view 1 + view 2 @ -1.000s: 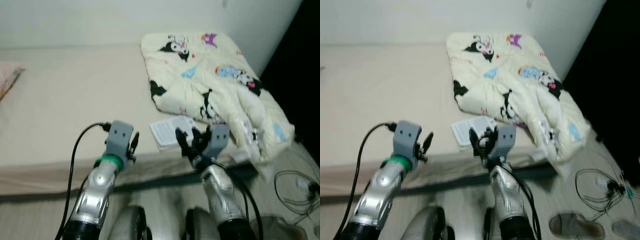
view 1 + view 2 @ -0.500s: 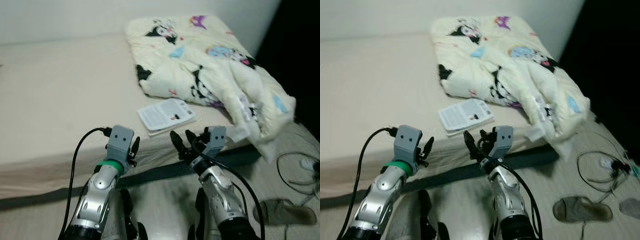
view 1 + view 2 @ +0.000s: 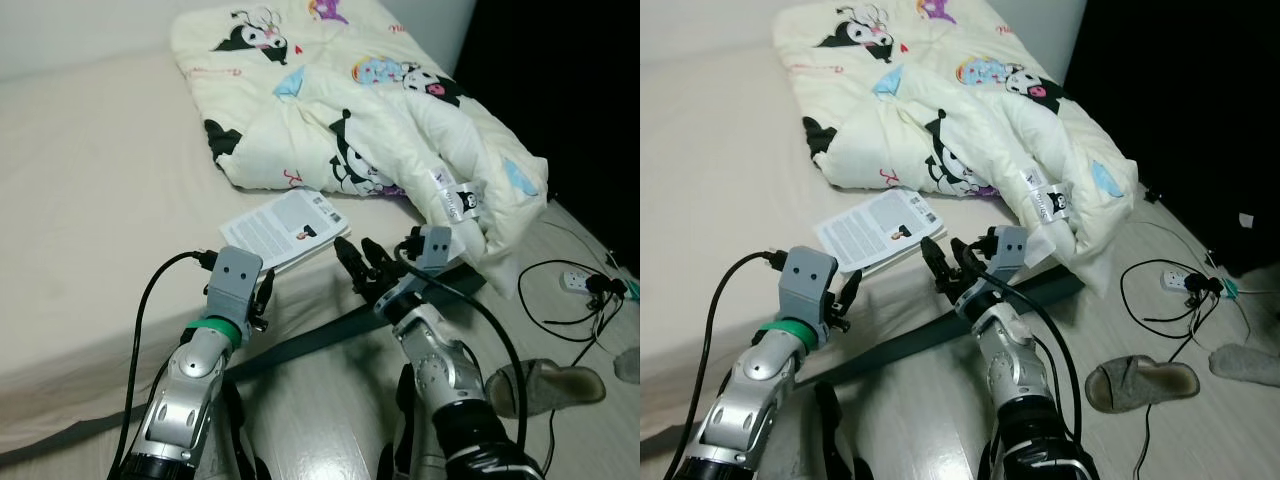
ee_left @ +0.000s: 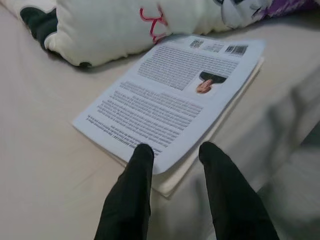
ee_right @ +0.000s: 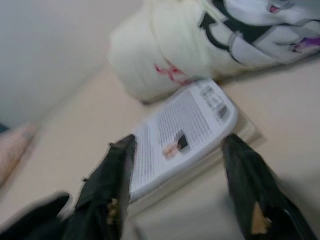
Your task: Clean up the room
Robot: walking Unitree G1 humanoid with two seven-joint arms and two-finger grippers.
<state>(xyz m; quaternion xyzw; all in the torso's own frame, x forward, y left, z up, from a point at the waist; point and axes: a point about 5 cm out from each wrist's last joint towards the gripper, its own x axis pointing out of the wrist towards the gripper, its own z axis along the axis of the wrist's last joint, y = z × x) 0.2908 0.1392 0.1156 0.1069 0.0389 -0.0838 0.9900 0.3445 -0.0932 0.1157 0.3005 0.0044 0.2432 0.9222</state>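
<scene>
Both arms reach over the edge of the wide bed with its smooth beige sheet [image 3: 90, 200]. The left end effector [image 4: 172, 155], its two black fingers a little apart and empty, hovers just short of the near edge of the thin white printed booklet [image 3: 281, 229], a stack of flat, flexible paper sheets with small black text and barcodes. At about three o'clock from it, the right end effector [image 3: 362, 262] is spread wide, empty, just beside the booklet's near corner. Beyond the booklet, at twelve to two o'clock, lies the cream, puffy quilted blanket with black-and-white cartoon figures [image 3: 340, 110], soft and bulky, one end spilling over the bed's corner. On the pale floor at four o'clock sit a grey slipper [image 3: 545, 383] and a black cable with a white power strip [image 3: 575, 282]. The likely risk: the slick loose pages may fan out or slide off the mattress edge if pinched only at the top sheet, and the soft sheet may bunch under the fingers.
</scene>
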